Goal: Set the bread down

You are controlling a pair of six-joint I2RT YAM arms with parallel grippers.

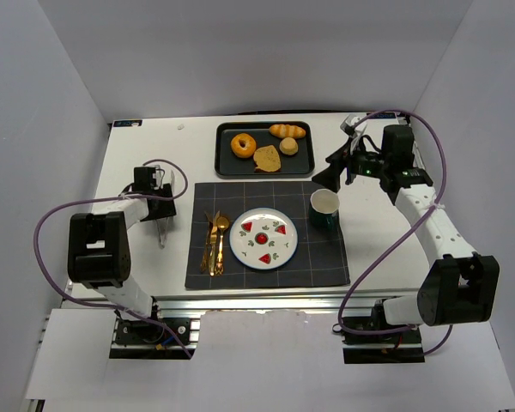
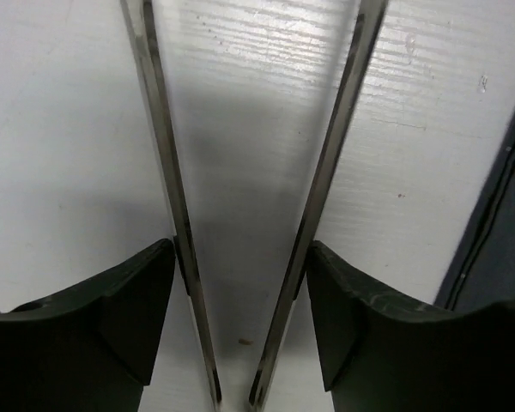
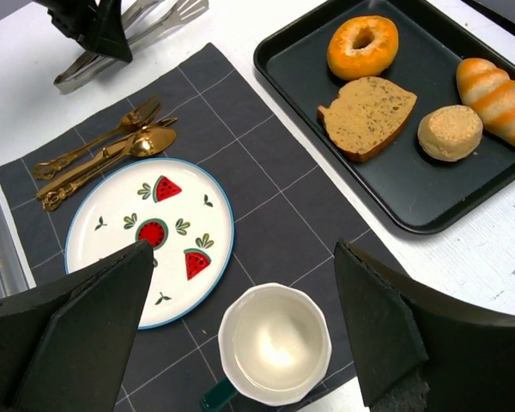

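Observation:
The bread [image 1: 267,158] [image 3: 366,116], a flat tan slice with a darker crust, lies in the black tray [image 1: 220,150] [image 3: 395,190] at the back. My right gripper [image 1: 329,176] [image 3: 242,256] hovers open over the mug, to the right of and nearer than the tray, with nothing between its fingers. My left gripper [image 1: 159,209] [image 2: 240,257] sits low at the left of the mat. Its fingers [image 2: 142,309] press against the two metal arms of the tongs [image 2: 167,172] [image 1: 162,227] [image 3: 137,30], which are still spread apart.
An orange doughnut [image 1: 244,144] [image 3: 362,45], a golden roll [image 1: 287,130] [image 3: 493,86] and a small bun [image 1: 289,146] [image 3: 450,131] share the tray. On the dark mat [image 1: 318,257] are a watermelon plate [image 1: 233,244] [image 3: 112,249], gold cutlery [image 1: 213,245] [image 3: 94,159] and a mug [image 1: 324,209] [image 3: 275,343].

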